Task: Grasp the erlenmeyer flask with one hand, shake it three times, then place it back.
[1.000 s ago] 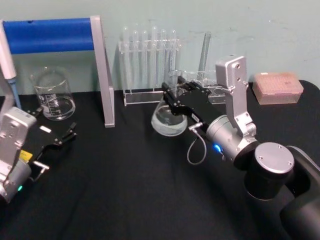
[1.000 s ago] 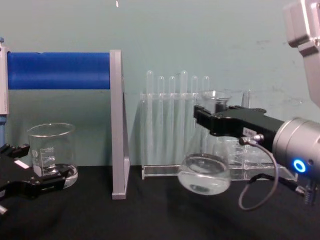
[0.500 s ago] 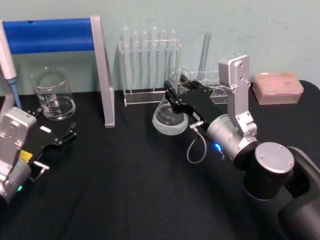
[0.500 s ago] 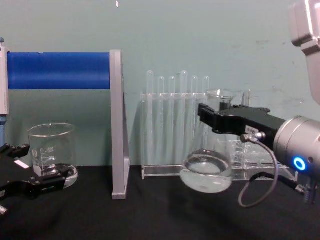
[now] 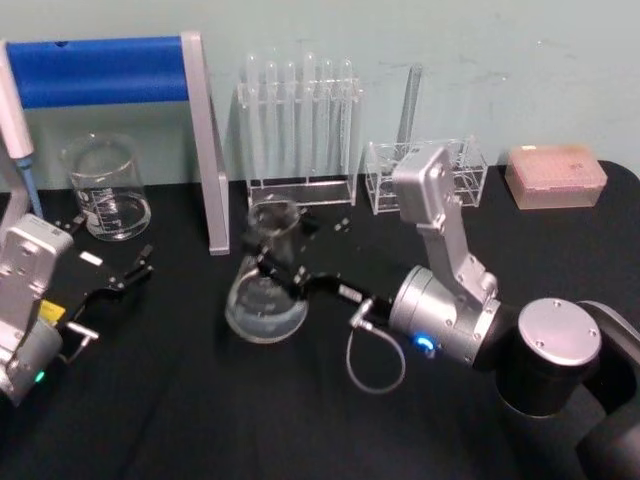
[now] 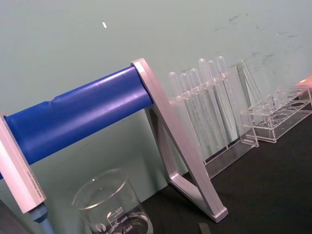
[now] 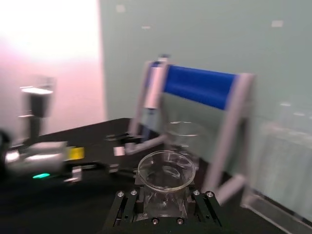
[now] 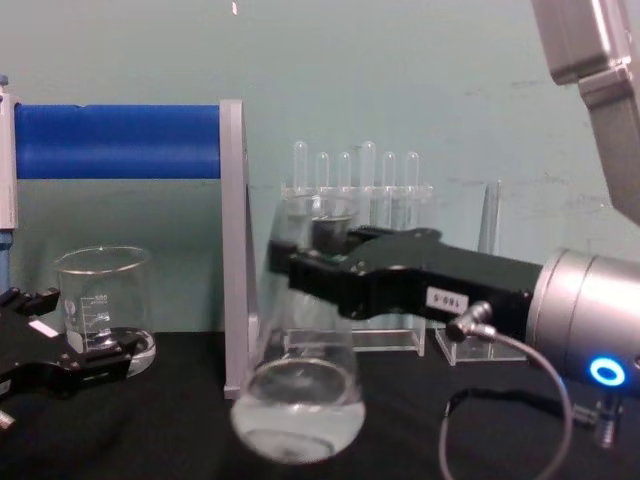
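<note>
- 1 arm is at work: the right gripper [image 5: 275, 263], black with 2 fingers and a small white number label, on a silver cylindrical wrist trailing a grey cable loop. It reaches out to just right of the foot of my landmark, the stand with a blue horizontal bar and a grey metal upright [image 5: 205, 150].
- Its jaws are clenched on the neck of the clear glass conical erlenmeyer flask [image 5: 265, 295], 1 finger on each side, just under the flared rim.
- The flask sits in front of the stand's foot, on the robot's side of it and slightly to its right. In the chest view its base overlaps the foot of the grey upright.
- Its wide base carries a shallow pool of clear liquid and hangs low over the black tabletop [image 5: 200, 420]. I cannot tell whether the glass touches the surface.
- In the right wrist view I look down into the round mouth of the flask, between the jaws.
- The left gripper [image 5: 108, 245], black with a plain white sticker, is held above the tabletop to the left of the stand's upright. Its fingers are spread and grasp nothing.
- A straight-walled clear glass beaker [image 5: 105, 190] stands under the blue bar, beyond that idle gripper.
- A clear plastic rack of thin test tubes [image 5: 300, 130] stands right of the upright, against the wall.
- A pink lidded box [image 5: 555, 175] sits far to the right of the stand.
</note>
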